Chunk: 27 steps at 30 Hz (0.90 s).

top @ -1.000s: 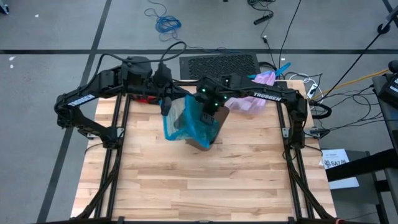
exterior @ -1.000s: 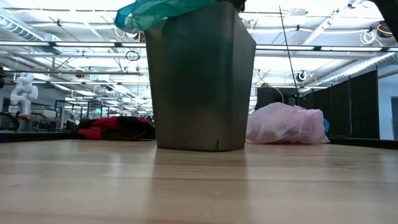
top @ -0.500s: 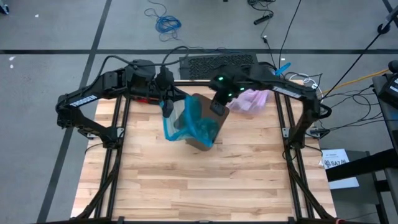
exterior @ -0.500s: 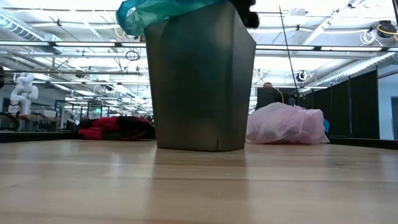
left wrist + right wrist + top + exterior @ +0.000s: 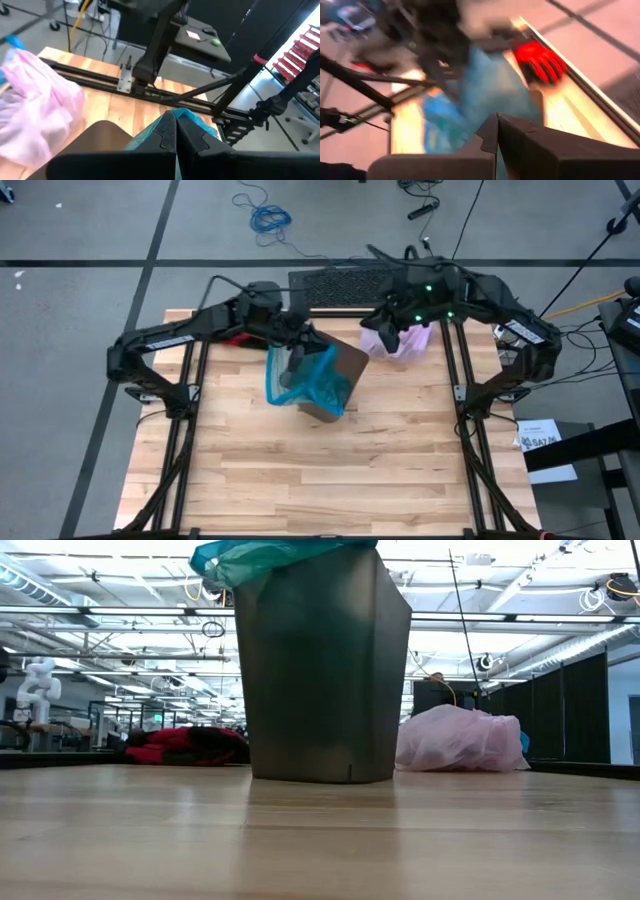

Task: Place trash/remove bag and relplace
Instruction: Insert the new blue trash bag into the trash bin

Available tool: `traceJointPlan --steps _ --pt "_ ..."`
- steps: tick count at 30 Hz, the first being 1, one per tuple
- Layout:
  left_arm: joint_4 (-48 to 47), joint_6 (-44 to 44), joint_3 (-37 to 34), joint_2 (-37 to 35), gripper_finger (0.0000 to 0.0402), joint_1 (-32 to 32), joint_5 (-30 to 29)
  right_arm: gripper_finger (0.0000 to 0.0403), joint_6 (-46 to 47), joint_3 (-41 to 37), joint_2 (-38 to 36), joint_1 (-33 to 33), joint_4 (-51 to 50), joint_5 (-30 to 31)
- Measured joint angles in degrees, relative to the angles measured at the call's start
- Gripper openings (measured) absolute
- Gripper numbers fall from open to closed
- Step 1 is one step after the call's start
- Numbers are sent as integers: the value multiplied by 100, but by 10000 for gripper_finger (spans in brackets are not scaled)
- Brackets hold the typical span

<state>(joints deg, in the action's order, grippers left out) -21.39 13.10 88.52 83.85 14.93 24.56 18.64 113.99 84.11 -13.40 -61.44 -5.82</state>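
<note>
Left gripper [image 5: 293, 356] — jaws closed, fingers [image 5: 165, 135] pressed together. Right gripper [image 5: 383, 330] — jaws likewise closed, arm raised and bent inward.

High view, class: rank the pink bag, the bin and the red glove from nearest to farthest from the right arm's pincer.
1. The pink bag, right by the right pincer at the table's far edge.
2. The bin, mid-table toward the left arm, lined with teal plastic.
3. The red glove, far-left, partly under the left arm.
</note>
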Motion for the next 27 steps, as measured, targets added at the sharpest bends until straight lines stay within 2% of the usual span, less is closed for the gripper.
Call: traceJointPlan --steps 5,8,11,15,17,23,27 --pt "246 153 -8 288 0 153 160 0 76 4 105 465 768 129" --pt "340 155 -8 275 0 239 180 4 356 -6 218 650 722 560" --pt "439 158 -6 258 0 326 191 23 828 -5 196 723 552 744" --pt "483 160 -5 240 0 447 168 77 1438 -2 184 904 541 802" --pt "455 157 -5 236 0 490 21 114 1531 -1 246 1115 576 1025" --pt "428 155 -5 238 0 673 -270 216 2028 -1 594 1702 596 2448" --pt "424 155 -5 238 0 760 -317 253 2565 2 859 1815 641 2850"
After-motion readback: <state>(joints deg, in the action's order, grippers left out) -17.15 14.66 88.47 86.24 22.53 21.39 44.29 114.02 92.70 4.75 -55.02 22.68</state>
